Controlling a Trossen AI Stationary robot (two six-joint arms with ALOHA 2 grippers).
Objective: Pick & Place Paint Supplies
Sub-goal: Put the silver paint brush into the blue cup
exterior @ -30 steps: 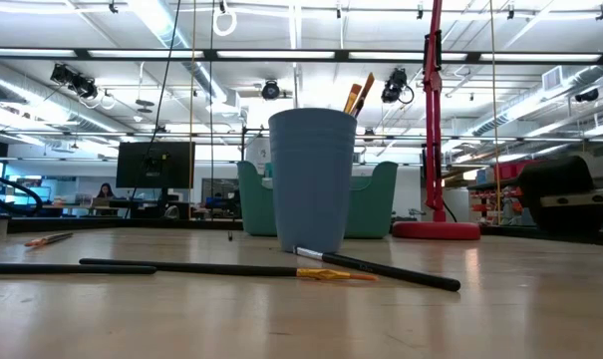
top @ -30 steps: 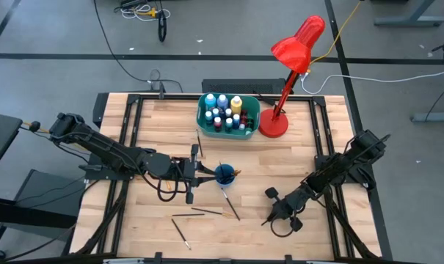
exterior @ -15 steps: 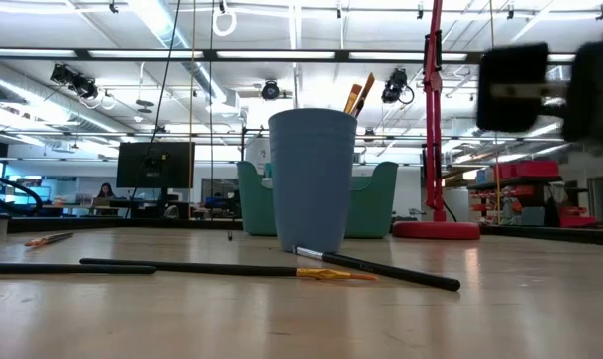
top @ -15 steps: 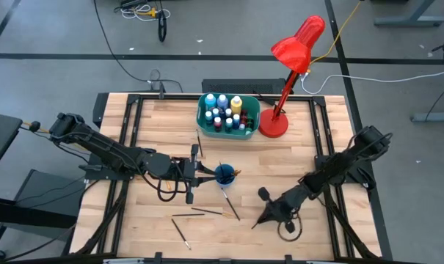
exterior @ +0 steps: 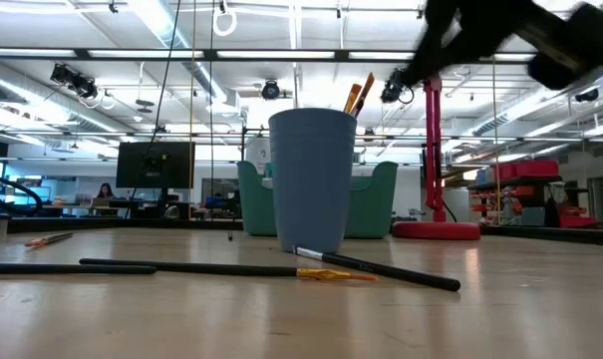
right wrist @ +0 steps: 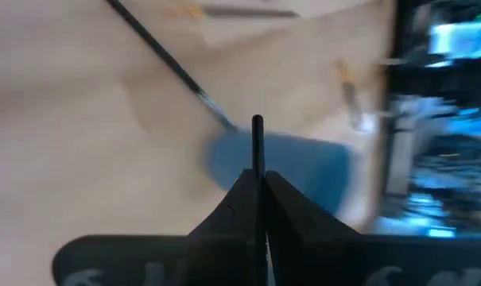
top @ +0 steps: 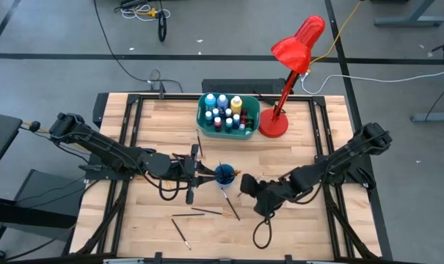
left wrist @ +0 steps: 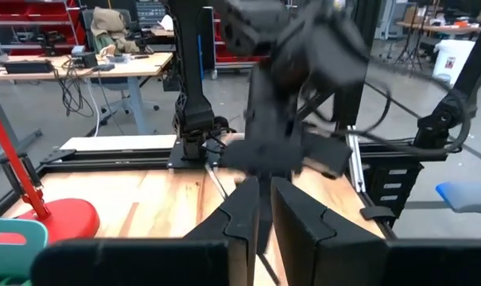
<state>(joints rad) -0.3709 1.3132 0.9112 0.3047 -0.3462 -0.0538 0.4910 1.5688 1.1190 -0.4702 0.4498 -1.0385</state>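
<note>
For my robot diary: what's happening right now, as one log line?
right gripper: shut on brush, beside cup | left gripper: cup's other side | loose brushes: on table

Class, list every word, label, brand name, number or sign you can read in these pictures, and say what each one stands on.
None can be read.
Paint bottles in the teal tub: any labels are too small to read.
Blue cup: plain, no print.
Monitor screens in the room behind: no legible text.
Red desk lamp: no marking visible.
</note>
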